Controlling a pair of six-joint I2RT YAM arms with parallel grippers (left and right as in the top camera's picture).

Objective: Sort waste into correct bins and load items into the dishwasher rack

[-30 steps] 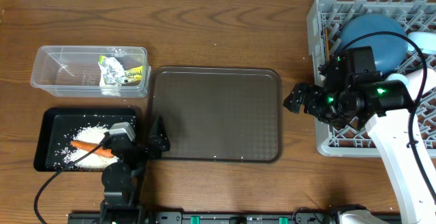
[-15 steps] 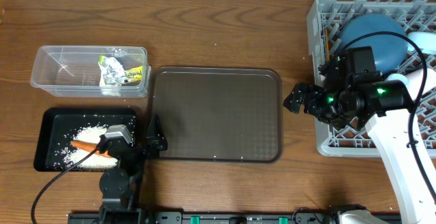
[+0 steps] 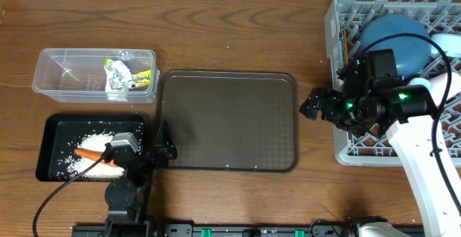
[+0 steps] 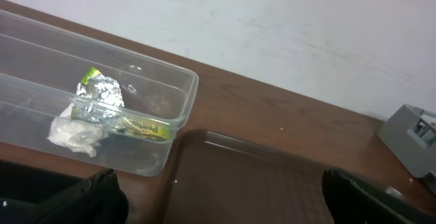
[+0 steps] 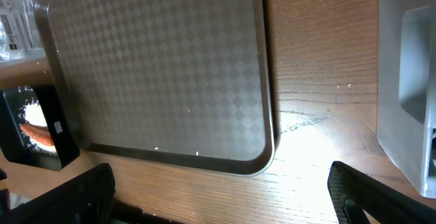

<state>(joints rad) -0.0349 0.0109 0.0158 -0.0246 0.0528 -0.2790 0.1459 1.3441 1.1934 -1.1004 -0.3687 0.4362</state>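
The clear tub point(image 3: 50, 78) holds the silver and yellow-green wrapper point(image 3: 130, 75); in the left wrist view the wrapper point(image 4: 102, 96) lies on the white tissue point(image 4: 71, 134) inside the tub point(image 4: 178, 108). The black tray point(image 3: 52, 132) holds rice point(image 3: 75, 163) and the carrot point(image 3: 92, 155). The grey rack point(image 3: 337, 42) holds the dark-blue bowl point(image 3: 392, 35), a pale bowl point(image 3: 451, 46) at the frame edge and a chopstick point(image 3: 345, 44). The white cup is out of view. My left gripper point(image 3: 160, 149) is open and empty beside the black tray. My right gripper point(image 3: 314, 106) is open and empty between serving tray and rack.
The dark brown serving tray point(image 3: 227, 122) lies mid-table with a few white specks; it also shows in the left wrist view point(image 4: 259, 183) and the right wrist view point(image 5: 157, 67). The rack's wall point(image 5: 409, 81) is just right of my right gripper point(image 5: 221, 203).
My left gripper has barely moved at the serving tray's edge and is now still. The right arm has not moved.
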